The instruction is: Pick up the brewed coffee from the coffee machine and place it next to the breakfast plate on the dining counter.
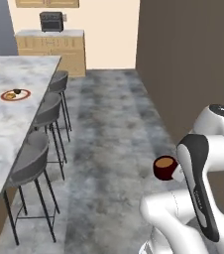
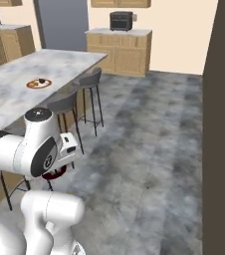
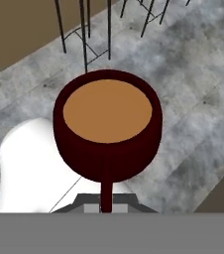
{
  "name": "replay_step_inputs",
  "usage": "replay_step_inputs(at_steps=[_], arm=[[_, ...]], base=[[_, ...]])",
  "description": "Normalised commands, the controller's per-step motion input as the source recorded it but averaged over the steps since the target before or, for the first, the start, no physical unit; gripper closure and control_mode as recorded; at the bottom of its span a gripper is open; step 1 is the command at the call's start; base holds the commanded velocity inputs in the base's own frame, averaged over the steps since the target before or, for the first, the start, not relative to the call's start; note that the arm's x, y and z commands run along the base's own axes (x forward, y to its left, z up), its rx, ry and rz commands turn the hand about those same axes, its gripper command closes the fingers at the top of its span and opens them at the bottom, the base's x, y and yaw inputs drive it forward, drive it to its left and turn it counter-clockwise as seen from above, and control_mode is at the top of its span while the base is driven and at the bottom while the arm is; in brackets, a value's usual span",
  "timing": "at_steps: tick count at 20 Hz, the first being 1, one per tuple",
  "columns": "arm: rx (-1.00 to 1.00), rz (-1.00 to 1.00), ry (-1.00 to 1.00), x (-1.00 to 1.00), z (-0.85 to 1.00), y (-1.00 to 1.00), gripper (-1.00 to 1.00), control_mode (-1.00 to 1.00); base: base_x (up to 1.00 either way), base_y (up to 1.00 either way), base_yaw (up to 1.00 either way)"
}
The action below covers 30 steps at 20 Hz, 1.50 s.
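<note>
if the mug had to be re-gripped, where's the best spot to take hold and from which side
By its side handle, coming level from behind it. In the hand view the mug sits upright, brimful of light brown coffee, its thin handle pointing back at the tool, apparently how it is carried now. A top-down approach would dip into the liquid.

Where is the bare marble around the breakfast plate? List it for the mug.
The dining counter lies bare all around the breakfast plate: toward the stools, toward the far end, toward the robot. The hand holds the brewed coffee over the floor. Nowhere crowded.
</note>
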Motion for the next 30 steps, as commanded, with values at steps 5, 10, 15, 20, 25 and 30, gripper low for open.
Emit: replay_step_inputs(at_steps=[5,10,15,20,25,30], arm=[[0.0,0.0,0.0,0.0,0.0,0.0,1.0,1.0],[0.0,0.0,0.0,0.0,0.0,0.0,1.0,1.0],[0.0,0.0,0.0,0.0,0.0,0.0,1.0,1.0],[0.0,0.0,0.0,0.0,0.0,0.0,1.0,1.0],[0.0,0.0,0.0,0.0,0.0,0.0,1.0,1.0],[0.0,0.0,0.0,0.0,0.0,0.0,1.0,1.0]], base=[[1.0,-0.7,0.35],[1.0,-0.6,0.39],[1.0,-0.65,0.39],[1.0,-0.69,0.38],[1.0,-0.68,0.39],[1.0,-0.67,0.39]])
